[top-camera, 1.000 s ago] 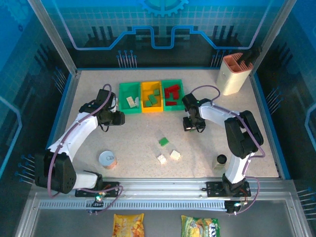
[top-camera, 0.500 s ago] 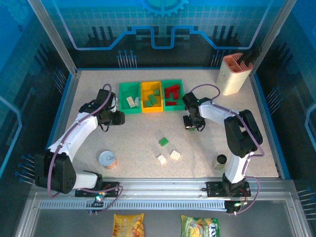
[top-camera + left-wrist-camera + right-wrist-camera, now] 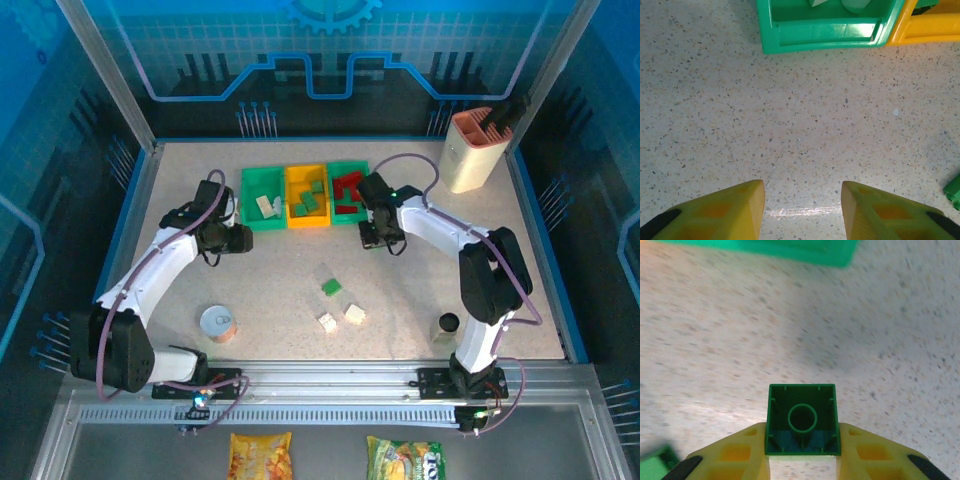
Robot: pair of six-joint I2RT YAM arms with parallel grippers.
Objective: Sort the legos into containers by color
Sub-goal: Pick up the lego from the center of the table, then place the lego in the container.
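Note:
Three joined bins stand at the back: a left green bin [image 3: 264, 226] with cream bricks, a yellow bin [image 3: 308, 223] with green bricks, and a right green bin [image 3: 348, 166] with red bricks. My right gripper [image 3: 372, 240] hovers just in front of the right green bin, shut on a green brick [image 3: 802, 420] held hollow side toward the camera. A loose green brick [image 3: 332, 286] and two cream bricks [image 3: 327, 322] [image 3: 354, 314] lie mid-table. My left gripper [image 3: 243, 240] is open over bare table, in front of the left green bin [image 3: 825, 35].
A round tin can [image 3: 218, 322] sits near the front left. A small black cup [image 3: 448, 323] stands by the right arm's base. The tall beige-and-salmon holder [image 3: 470, 150] occupies the back right corner. Two snack bags lie below the table's front rail.
My right gripper has carried the green brick left and toward the back, closer to the right green bin. The left arm has not moved.

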